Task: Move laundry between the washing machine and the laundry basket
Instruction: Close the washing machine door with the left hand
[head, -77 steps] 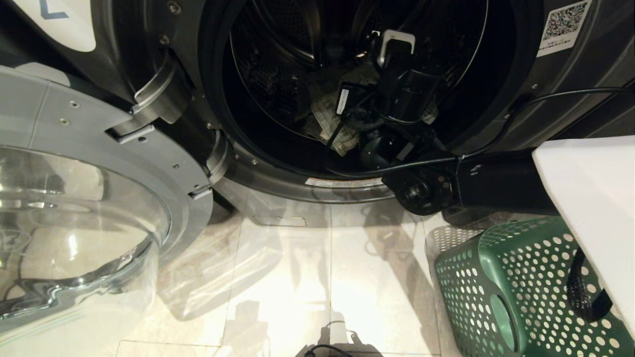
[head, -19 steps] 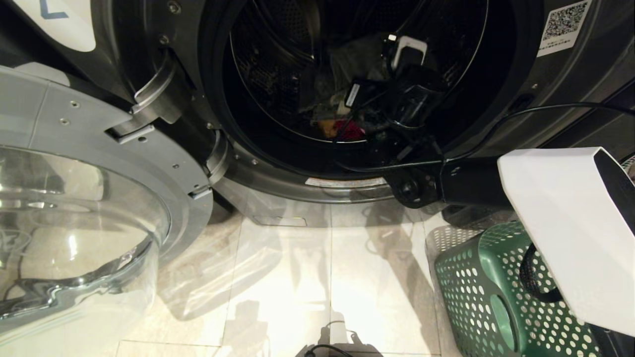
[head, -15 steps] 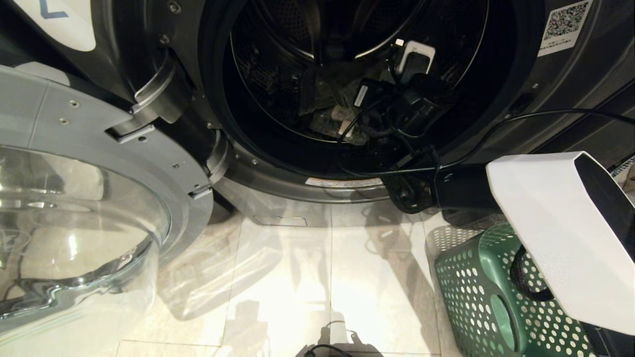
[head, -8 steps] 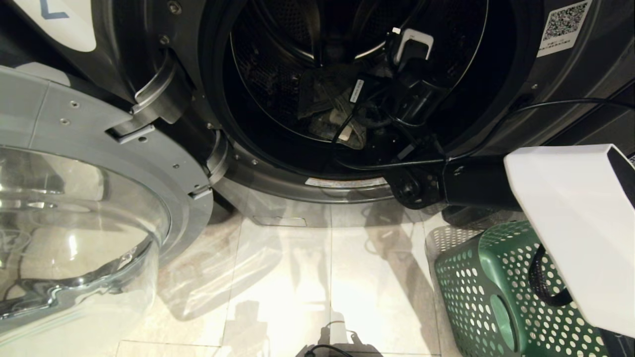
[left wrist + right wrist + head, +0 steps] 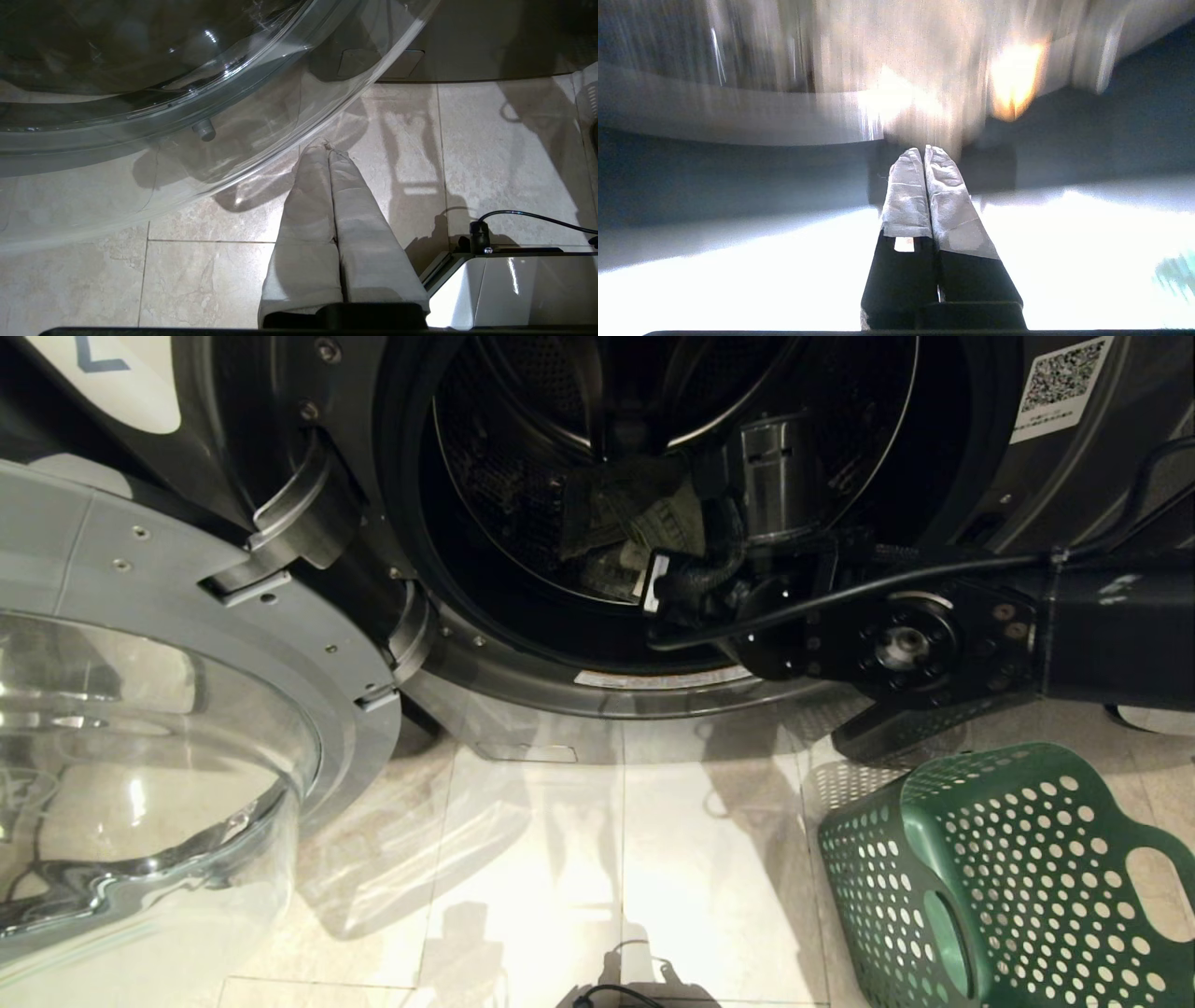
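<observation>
The washing machine (image 5: 1055,495) stands with its door swung open. Grey-green laundry (image 5: 635,509) lies crumpled low in the dark drum. My right arm (image 5: 901,649) reaches in from the right across the drum's mouth, its wrist (image 5: 775,476) just right of the cloth. In the right wrist view my right gripper (image 5: 924,149) is shut with nothing between its fingers, against a blurred background. The dark green laundry basket (image 5: 1008,877) sits on the floor at lower right; no cloth shows in it. My left gripper (image 5: 327,143) hangs shut and empty over the tiles.
The open glass door (image 5: 140,737) fills the left side, and its rim curves close past the left gripper. Pale floor tiles (image 5: 616,859) lie between door and basket. A black cable (image 5: 943,574) runs along the right arm. The robot's base (image 5: 514,284) is beside the left gripper.
My right arm has swung and its wrist has rolled: the elbow now lies across the drum's lower right and the white arm cover has left the view. The grey-green cloth stays in the drum.
</observation>
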Motion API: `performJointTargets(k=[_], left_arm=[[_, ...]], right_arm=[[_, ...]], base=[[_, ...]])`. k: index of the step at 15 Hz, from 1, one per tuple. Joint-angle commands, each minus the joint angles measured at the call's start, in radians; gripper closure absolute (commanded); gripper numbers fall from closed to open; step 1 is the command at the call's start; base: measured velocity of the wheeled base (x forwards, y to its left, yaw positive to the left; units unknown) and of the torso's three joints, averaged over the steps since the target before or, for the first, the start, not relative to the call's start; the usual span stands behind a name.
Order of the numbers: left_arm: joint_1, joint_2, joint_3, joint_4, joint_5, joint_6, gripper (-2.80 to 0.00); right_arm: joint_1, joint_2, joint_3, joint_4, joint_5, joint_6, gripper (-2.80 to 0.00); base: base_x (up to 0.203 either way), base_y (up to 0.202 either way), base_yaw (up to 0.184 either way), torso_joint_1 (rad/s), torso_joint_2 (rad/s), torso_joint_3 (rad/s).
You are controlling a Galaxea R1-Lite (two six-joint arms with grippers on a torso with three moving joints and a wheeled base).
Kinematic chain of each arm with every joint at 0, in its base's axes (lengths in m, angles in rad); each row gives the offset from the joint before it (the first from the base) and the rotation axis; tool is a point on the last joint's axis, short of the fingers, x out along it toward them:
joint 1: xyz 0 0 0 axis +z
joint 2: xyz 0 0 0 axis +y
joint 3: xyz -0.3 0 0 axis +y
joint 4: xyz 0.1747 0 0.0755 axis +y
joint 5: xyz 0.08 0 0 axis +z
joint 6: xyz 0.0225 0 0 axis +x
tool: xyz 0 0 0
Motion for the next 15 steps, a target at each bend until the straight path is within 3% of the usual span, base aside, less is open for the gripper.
performJointTargets(k=[1,4,8,11,15], left_arm=[[0.000,0.002,0.000,0.000,0.000,0.000,0.00],[0.000,0.002,0.000,0.000,0.000,0.000,0.00],[0.000,0.002,0.000,0.000,0.000,0.000,0.00],[0.000,0.002,0.000,0.000,0.000,0.000,0.00],[0.000,0.002,0.000,0.001,0.000,0.000,0.00]], right_arm=[[0.047,-0.171,0.204,0.052,0.003,0.018,0.00],[0.087,-0.428,0.413,0.212,0.108,-0.004,0.00],[0.025,-0.733,0.509,0.665,0.337,-0.116,0.00],[-0.154,-0.929,0.588,0.835,0.459,-0.203,0.00],[-0.481,-1.172,0.725,0.914,0.555,-0.375,0.00]], base=[[0.000,0.000,0.000,0.000,0.00,0.000],[0.000,0.000,0.000,0.000,0.00,0.000],[0.000,0.000,0.000,0.000,0.00,0.000],[0.000,0.000,0.000,0.000,0.00,0.000],[0.000,0.000,0.000,0.000,0.00,0.000]])
